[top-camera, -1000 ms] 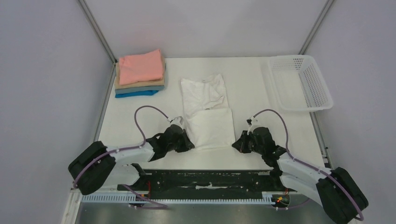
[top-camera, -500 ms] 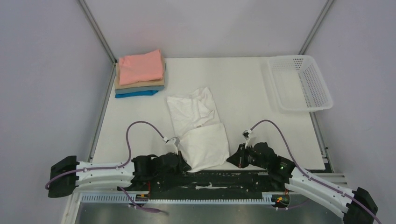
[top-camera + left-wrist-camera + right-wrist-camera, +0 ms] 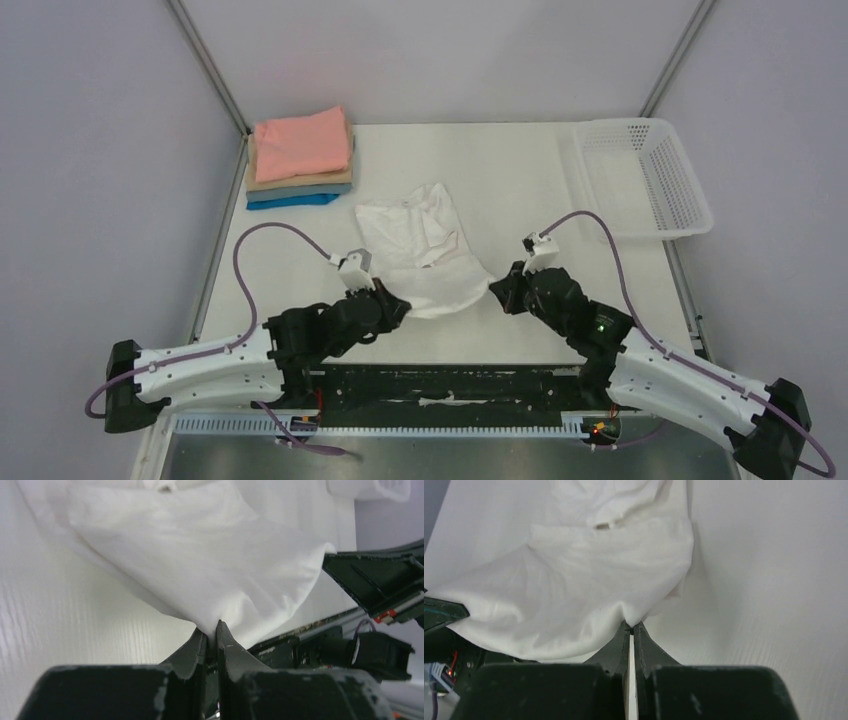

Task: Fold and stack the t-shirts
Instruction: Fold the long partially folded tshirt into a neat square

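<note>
The left arm (image 3: 200,362) and right arm (image 3: 690,378) wear white shells over black joints; a mauve cable (image 3: 238,262) loops from each; black fingers (image 3: 192,650) look scuffed.

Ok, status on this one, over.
Left gripper shut on white t-shirt, near-left corner. Right gripper shut on near-right corner. Near edge lifted. Folded stack, mesh basket far off, nothing blocking.
</note>
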`<state>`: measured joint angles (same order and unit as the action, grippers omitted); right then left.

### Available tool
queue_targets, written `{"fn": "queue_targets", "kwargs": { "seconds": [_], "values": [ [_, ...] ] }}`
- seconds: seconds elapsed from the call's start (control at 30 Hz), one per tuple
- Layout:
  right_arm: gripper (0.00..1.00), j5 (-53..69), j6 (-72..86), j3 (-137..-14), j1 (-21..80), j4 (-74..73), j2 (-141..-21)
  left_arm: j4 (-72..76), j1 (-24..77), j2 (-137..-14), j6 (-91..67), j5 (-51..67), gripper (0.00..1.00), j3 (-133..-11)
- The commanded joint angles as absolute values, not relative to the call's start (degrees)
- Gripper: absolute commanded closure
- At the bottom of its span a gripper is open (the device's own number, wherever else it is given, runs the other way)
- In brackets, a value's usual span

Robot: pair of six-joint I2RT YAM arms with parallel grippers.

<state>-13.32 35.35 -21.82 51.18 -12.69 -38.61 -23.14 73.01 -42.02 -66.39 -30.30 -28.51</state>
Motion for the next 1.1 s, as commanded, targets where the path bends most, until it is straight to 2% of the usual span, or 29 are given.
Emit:
{"fn": "queue_targets", "kwargs": {
  "seconds": [0.0,0.17,0.33,0.47,0.77,1.07],
  "values": [
    [1.00,-23.2,28.7,-32.6,51.3,-6.2,-45.7,-25.5,64.6,-44.9,-57.0,-35.3,0.98,-36.1],
    [1.00,-23.7,23.5,-41.9,47.8,-2.2,-55.6,-23.6,51.3,-50.3,-50.6,-28.5,0.98,-41.8],
    [1.00,-13.9,20.7,-50.4,39.7,2.1,-65.2,-23.5,43.8,-55.2,-46.7,-29.3,0.98,-47.5],
    [1.00,-9.5,18.5,-57.5,36.5,3.0,-72.5,-21.7,37.0,-59.6,-44.2,-25.5,0.98,-51.1],
    [1.00,-2.9,17.9,-69.7,32.7,5.4,-89.5,-17.3,25.7,-69.7,-42.8,-18.4,0.98,-54.5],
    [1.00,-3.6,18.8,-79.7,30.8,5.5,-104.1,-12.4,17.4,-83.4,-42.4,-9.2,0.98,-57.5]
  ]
}}
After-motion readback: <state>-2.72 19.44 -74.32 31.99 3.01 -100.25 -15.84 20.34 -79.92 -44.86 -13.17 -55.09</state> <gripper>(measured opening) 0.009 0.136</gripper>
